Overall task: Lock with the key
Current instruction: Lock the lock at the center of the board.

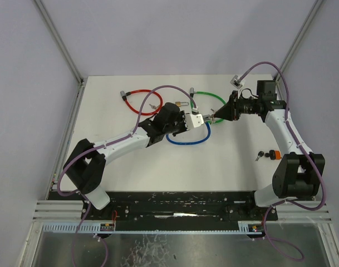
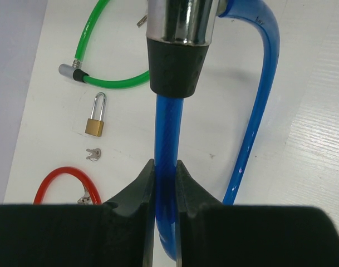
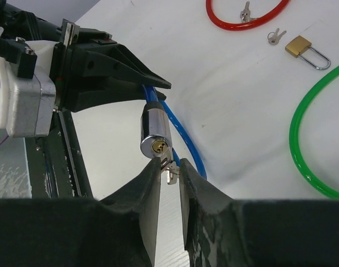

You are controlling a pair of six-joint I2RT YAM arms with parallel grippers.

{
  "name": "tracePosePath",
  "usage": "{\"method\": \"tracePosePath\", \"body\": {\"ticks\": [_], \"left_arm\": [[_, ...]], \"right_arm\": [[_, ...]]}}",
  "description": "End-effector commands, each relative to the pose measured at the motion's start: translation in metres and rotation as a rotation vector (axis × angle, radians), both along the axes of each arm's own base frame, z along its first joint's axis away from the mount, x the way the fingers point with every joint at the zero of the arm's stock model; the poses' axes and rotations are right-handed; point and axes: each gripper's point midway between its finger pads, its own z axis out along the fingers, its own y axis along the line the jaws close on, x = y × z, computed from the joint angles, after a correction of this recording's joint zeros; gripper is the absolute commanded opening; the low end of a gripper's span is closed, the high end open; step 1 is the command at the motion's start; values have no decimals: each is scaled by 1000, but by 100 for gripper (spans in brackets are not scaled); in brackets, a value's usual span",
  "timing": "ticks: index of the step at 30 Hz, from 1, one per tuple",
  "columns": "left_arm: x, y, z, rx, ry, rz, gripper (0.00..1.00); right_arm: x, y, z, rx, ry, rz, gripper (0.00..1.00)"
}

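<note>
My left gripper [image 1: 195, 122] is shut on the blue cable lock [image 2: 168, 139], just below its black collar and chrome cylinder [image 2: 180, 22]; the fingers [image 2: 137, 186] press on the cable from both sides. It holds the cylinder [image 3: 156, 130] above the table, brass keyhole facing my right gripper [image 3: 169, 167]. That gripper is partly open around a small silver key [image 3: 171, 173]. The key sits in the keyhole. The rest of the blue loop [image 1: 186, 141] rests on the table.
A green cable lock [image 1: 211, 99] and a red cable lock [image 1: 140, 100] lie behind the grippers. A brass padlock [image 2: 94, 123] and loose keys [image 2: 93, 153] lie between them. A small orange-and-black lock [image 1: 273, 154] with keys lies at the right.
</note>
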Motion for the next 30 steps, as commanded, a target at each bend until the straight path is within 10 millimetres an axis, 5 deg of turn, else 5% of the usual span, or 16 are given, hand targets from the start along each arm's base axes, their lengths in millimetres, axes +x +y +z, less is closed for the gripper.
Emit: {"method": "tracePosePath", "body": {"ticks": [1,23,30], "left_arm": [[-7,-4,-4,14,38,-31,0],[-6,-4,-6,23,42,-31,0],[-6,-5,-4,20,41,-33,0]], "right_arm": [[10,2,11,-15,-49,-12,26],[5,7,15,-12,-57,22,27],[3,10,14,-27,-69,58,15]]}}
